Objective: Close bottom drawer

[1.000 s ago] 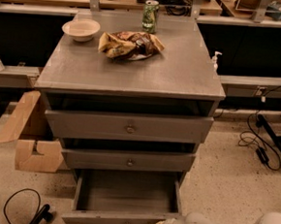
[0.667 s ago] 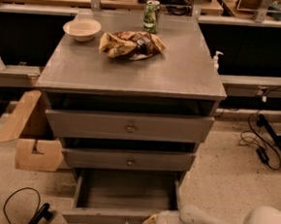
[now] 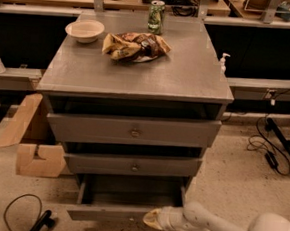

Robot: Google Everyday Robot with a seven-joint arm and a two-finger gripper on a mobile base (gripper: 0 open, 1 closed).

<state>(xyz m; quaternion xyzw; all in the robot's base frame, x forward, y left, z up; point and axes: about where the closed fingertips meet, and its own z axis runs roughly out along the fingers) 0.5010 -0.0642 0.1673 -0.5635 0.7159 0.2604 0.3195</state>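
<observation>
The bottom drawer [image 3: 112,213] of the grey cabinet is pulled well out, its slim front panel low near the floor and its long grey box open to view. My gripper [image 3: 152,219] is at the end of the white arm that reaches in from the lower right, right at the drawer's front panel toward its right half. The drawer's knob is visible. The mid-sized drawer [image 3: 131,165] and the tall top drawer [image 3: 134,130] above stand slightly out.
On the cabinet top [image 3: 188,76] are a white bowl [image 3: 84,30], a snack bag [image 3: 135,46] and a green can [image 3: 156,16]. A cardboard box [image 3: 30,138] stands at the left, cables [image 3: 270,147] at the right, a black cable loop [image 3: 24,213] on the floor.
My gripper and arm have moved in toward the cabinet, pushing the drawer's front panel. The drawer is now less far out.
</observation>
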